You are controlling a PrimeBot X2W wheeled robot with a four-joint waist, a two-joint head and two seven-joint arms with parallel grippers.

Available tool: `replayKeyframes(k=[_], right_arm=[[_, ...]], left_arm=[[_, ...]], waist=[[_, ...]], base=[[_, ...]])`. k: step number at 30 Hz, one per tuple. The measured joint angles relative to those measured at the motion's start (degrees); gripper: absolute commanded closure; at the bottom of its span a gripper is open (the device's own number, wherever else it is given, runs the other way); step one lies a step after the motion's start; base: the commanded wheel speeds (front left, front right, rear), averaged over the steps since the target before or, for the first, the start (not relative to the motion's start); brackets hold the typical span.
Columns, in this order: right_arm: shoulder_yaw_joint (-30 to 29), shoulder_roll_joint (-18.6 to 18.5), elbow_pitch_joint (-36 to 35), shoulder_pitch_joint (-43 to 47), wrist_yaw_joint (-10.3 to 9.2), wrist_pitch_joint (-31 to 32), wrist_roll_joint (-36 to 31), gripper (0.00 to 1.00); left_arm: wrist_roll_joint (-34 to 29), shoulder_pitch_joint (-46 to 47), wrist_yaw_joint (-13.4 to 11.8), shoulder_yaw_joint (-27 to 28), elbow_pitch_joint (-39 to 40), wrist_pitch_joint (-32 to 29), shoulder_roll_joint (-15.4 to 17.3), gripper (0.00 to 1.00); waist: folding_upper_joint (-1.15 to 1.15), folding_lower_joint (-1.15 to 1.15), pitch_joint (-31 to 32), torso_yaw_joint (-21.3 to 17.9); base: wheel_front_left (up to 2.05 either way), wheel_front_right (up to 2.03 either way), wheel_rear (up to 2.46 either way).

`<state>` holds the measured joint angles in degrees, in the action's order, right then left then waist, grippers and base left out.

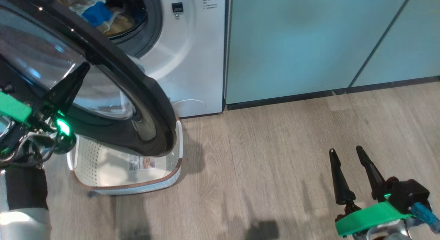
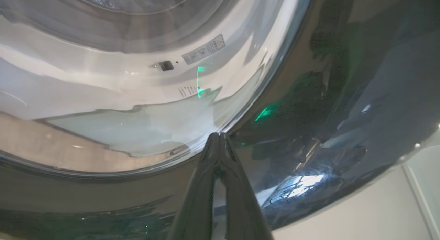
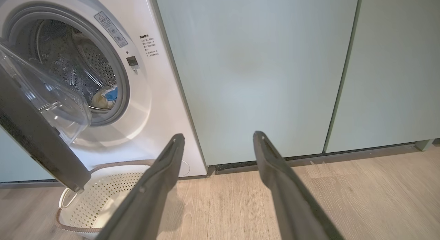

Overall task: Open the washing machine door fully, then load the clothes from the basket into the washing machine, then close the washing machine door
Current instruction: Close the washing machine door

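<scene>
Backing the scene: pale green cabinets (image 1: 309, 44) are seen straight ahead of the right fingers, beyond their tips.
Floor: wood-look floor (image 1: 275, 147) is spread under the right fingers and up to the cabinet plinth.
Washer: the washing machine (image 1: 196, 61) is placed against the cabinets, ahead and to the left of the right fingers. It is beyond the left fingertips, seen through the door glass.
Door: the washing machine door (image 1: 151, 106) is swung partway out from the opening. Its glass dome and glossy black ring are directly in front of the left fingertips, and its lower edge is hung over the basket.
Basket: the basket (image 1: 90, 157) is set on the floor in front of the washer, below the left fingers and under the door. It is well apart from the right fingers, and a label is seen on its bottom.
Clothes: the clothes (image 1: 94, 13) are lodged inside the drum, past the left fingertips and behind the door. A blue patch is seen among pale pieces.
Left gripper: on the left gripper (image 2: 218, 135) the fingers are pressed together with nothing clamped between them. The tips are laid at the seam where glass meets black ring; firm contact cannot be confirmed.
Right gripper: on the right gripper (image 1: 345, 150) the fingers are spread wide with nothing held. It is held low over bare floor and pointed at the cabinets.
</scene>
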<state>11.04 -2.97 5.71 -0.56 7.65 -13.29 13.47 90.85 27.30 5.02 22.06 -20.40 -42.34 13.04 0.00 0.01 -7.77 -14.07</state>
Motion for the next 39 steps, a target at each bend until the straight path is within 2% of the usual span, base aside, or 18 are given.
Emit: replayKeyframes(k=[8,9,10,11,21,25,32,37,38,39], right_arm=[[-1.7,0.0,0.0,-0.1,0.0,-0.6,0.0,0.0],[-1.8,0.0,0.0,-0.1,0.0,-0.6,0.0,0.0],[-1.9,0.0,0.1,-0.1,0.0,-0.6,0.0,0.0],[-2.0,0.0,0.1,-0.2,0.0,-0.6,0.0,0.0],[-3.0,0.0,0.0,-0.1,0.0,-0.6,-0.4,0.0],[-3.1,0.1,0.1,-0.1,0.0,-0.7,-0.5,0.0],[-3.4,0.1,0.0,0.2,0.0,-0.8,-0.9,0.0],[-3.4,0.1,-0.1,0.3,0.0,-0.8,-1.3,0.0],[-3.4,0.1,-0.1,0.3,0.0,-0.8,-1.3,0.0],[-3.4,0.1,-0.1,0.3,0.0,-0.5,-1.5,0.0]], left_arm=[[-3.9,-0.7,1.4,0.5,2.0,5.2,-0.3,1.0],[-4.1,-1.0,1.4,1.0,2.6,6.2,-0.7,0.8],[-4.1,-1.3,1.5,1.8,3.2,6.9,-1.2,0.46],[-4.2,-1.7,1.5,2.1,3.7,7.9,-1.5,0.0],[-6.4,-6.5,1.9,4.4,10.1,15.2,-5.4,0.0],[-10.4,-8.0,2.0,4.4,14.5,18.8,-6.1,0.0],[-30.0,-14.3,2.0,0.3,23.6,31.4,-5.7,0.0],[-48.4,-19.8,2.0,-4.2,27.8,39.7,-4.0,0.0],[-48.4,-19.8,2.0,-4.2,27.8,39.7,-4.0,0.0],[-51.1,-20.9,1.8,-4.9,28.4,41.0,-3.9,0.0]], waist=[[0.0,0.0,-0.3,2.8],[0.0,0.0,-0.3,3.2],[0.0,0.0,-0.2,3.5],[0.0,0.0,-0.1,3.8],[0.0,-0.01,0.8,6.0],[0.0,-0.01,1.3,6.5],[0.0,-0.01,2.3,7.4],[0.0,-0.01,3.2,7.9],[0.0,-0.01,3.2,7.9],[0.0,-0.01,3.4,8.0]], base=[[0.0,0.0,0.0],[0.0,0.0,0.0],[0.0,0.0,0.0],[0.0,0.0,0.0],[0.0,0.0,0.0],[0.0,0.0,0.0],[0.0,0.0,0.0],[0.0,0.0,0.0],[0.0,0.0,0.0],[0.0,0.0,0.0]])
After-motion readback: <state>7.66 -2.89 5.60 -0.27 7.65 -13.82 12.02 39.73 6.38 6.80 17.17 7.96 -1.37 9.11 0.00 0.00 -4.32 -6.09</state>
